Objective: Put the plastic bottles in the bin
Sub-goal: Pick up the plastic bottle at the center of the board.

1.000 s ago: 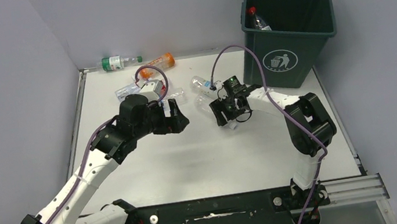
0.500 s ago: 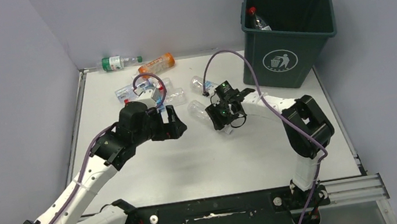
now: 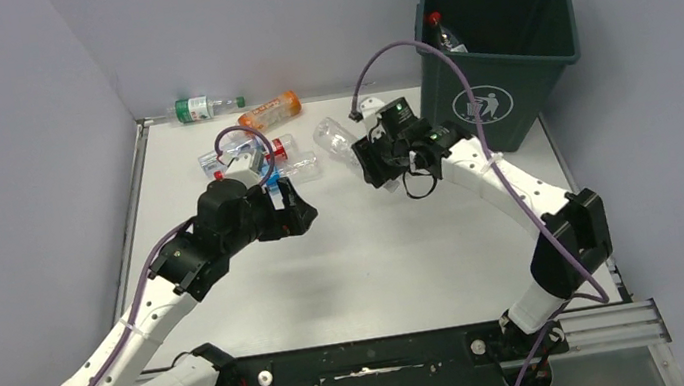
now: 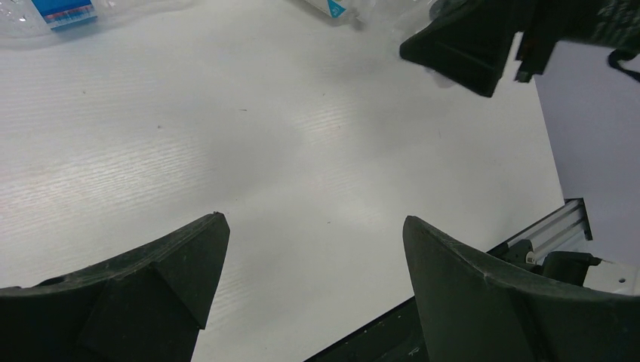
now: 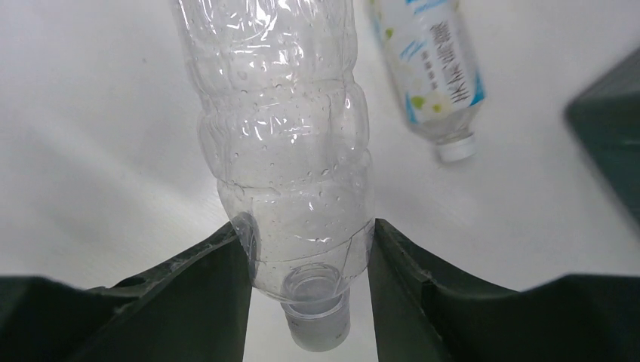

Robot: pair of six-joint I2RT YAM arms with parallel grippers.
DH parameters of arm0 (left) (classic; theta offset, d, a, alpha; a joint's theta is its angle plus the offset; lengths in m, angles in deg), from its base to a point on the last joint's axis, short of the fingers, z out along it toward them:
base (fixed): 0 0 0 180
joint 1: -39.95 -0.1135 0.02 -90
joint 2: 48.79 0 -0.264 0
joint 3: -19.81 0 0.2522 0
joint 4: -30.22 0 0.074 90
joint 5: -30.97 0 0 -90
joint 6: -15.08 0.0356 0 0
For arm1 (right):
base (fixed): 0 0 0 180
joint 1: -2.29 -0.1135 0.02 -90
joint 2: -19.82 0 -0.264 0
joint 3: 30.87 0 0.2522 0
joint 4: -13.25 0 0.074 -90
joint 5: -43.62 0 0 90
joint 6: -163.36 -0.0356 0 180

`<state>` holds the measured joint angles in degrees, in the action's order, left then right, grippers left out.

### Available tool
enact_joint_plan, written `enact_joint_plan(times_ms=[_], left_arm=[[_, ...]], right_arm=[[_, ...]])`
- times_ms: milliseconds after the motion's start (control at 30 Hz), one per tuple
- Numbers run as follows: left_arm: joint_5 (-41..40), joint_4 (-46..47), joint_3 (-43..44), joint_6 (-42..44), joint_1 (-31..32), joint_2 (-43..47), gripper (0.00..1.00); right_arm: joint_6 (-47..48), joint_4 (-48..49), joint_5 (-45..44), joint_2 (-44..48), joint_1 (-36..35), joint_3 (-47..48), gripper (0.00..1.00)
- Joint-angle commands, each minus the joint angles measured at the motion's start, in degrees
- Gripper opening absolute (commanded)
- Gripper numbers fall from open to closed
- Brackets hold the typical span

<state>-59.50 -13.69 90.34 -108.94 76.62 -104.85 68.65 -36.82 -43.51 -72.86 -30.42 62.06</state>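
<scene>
**Right arm.** My right gripper (image 5: 308, 230) is pinching a clear plastic bottle (image 5: 279, 136). One finger presses on each side of its shoulder, just above the neck. The white cap points back toward my wrist and the ribbed body extends away from the fingers. From the top camera, the right gripper (image 3: 379, 152) sits near the far middle of the table (image 3: 378, 259), and the held bottle (image 3: 334, 135) projects from it toward the far left. A second clear bottle (image 5: 434, 68), with a pale printed label and a white cap, lies on the table just beside the held one. The bin (image 3: 525, 86) stands at the far right corner, close to this gripper. A red-capped bottle (image 3: 441, 30) leans inside it.

**Left arm.** My left gripper (image 4: 315, 222) is spread wide above bare table, with nothing between the fingers. It hangs left of centre (image 3: 292, 210).

**Remaining bottles.**
- A cluster of clear bottles (image 3: 257, 154) lies just beyond the left gripper.
- An orange bottle (image 3: 271, 112) lies at the table's far edge.
- A green-labelled bottle (image 3: 200, 107) lies against the back wall.
</scene>
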Motion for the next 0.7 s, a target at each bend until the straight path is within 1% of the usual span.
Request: enact_joint_plan(times_ms=[0,167,333,433,667], left_arm=[[-1.09,2.83,2.49,0.24,0.15,0.36,0.87],[-1.05,2.99,2.31,0.52,0.11,0.56,0.87],[-0.94,2.20,2.38,0.88,0.14,0.90,0.87],[-1.27,1.79,2.40,1.02,0.15,1.43,0.87],[-1.29,1.24,3.31,1.25,0.14,1.24,0.87]], right_arm=[[2.05,-2.78,-5.27,4.21,0.09,8.40,0.34],[5.39,-4.56,-10.86,3.23,2.24,18.11,0.35],[6.51,-4.64,-8.81,1.27,8.77,27.78,0.34],[6.73,-3.96,-9.11,0.07,12.24,33.02,0.34],[4.45,0.00,-8.52,-3.14,17.53,41.40,0.35]])
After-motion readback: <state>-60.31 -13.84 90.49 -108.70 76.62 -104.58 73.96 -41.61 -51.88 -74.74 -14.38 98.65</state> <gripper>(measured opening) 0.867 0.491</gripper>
